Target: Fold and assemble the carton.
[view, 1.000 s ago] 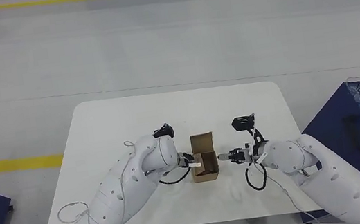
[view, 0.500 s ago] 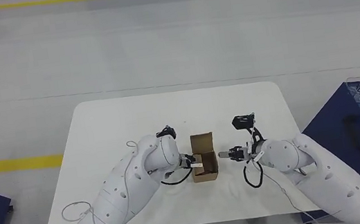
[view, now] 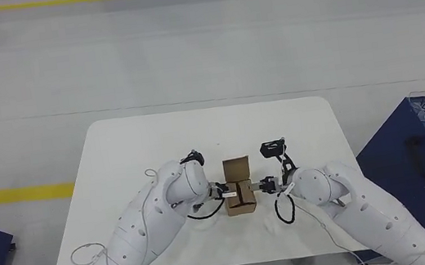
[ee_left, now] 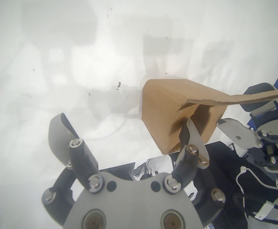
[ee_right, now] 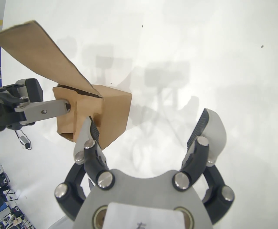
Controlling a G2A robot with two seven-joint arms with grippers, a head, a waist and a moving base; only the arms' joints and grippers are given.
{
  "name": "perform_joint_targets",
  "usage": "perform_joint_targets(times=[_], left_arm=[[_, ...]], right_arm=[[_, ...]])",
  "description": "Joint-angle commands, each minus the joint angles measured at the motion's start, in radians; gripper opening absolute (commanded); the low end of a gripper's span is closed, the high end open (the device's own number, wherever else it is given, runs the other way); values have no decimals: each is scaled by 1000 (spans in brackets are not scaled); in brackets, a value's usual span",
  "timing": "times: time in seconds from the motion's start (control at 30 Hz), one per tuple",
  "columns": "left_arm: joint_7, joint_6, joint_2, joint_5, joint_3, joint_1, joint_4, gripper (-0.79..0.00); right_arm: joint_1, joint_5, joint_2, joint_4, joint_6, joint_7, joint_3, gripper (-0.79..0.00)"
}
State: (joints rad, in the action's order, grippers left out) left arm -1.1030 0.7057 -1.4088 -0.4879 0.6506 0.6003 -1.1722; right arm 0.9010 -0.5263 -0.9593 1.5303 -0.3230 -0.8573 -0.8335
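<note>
Nearest me, in the lower centre of the top view, my left jaws and right jaws face each other across the carton (view: 240, 198). It sits on the white tabletop (view: 140, 143) right between them. The left jaws are spread wide and grip nothing: one finger (ee_left: 192, 134) presses into the carton's open mouth from its side, while the other finger (ee_left: 62, 128) hangs out over bare tabletop. The right jaws mirror that, also wide apart and empty. Their inner finger (ee_right: 86, 130) touches the folded-in side panel, and their outer finger (ee_right: 214, 128) stands well apart from the cardboard.

So each arm meets the carton with a single fingertip from opposite sides, and neither is nearer than the other. The line from one set of jaws to the other runs straight through the mouth, left to right in the top view.

Just beyond the fingertips the long flap (view: 236, 166) rises off the carton's far edge, toward the upper part of the top view. It is open and unheld, and its hinge runs parallel to that line between my jaws.

I judge the side panels are being held in. The coming move turns on that far flap — it must swing down toward me over the mouth, so one finger must let go to fetch it.
</note>
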Motion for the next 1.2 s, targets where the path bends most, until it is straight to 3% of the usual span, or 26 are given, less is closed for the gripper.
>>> perform_joint_targets(times=[0.0,0.27,0.5,0.7,0.87,1.17], left_arm=[[-2,-2,1,-2,3,3,-2,0],[-8,-6,6,-18,21,8,-14,0],[-26,-15,31,-46,76,32,-103,0],[-13,-2,65,-72,166,66,-185,0],[44,52,81,-99,224,98,-229,0],[87,-428,83,-99,170,108,-245,0]], right_arm=[[-12,-18,-9,-12,-11,5,17,0],[-37,-22,-35,-31,-10,17,37,0],[-39,-31,-28,-25,12,19,-28,0],[-34,43,-18,-9,53,12,-125,0],[43,157,11,56,138,-66,-260,0],[194,280,47,102,183,-92,-455,0]])
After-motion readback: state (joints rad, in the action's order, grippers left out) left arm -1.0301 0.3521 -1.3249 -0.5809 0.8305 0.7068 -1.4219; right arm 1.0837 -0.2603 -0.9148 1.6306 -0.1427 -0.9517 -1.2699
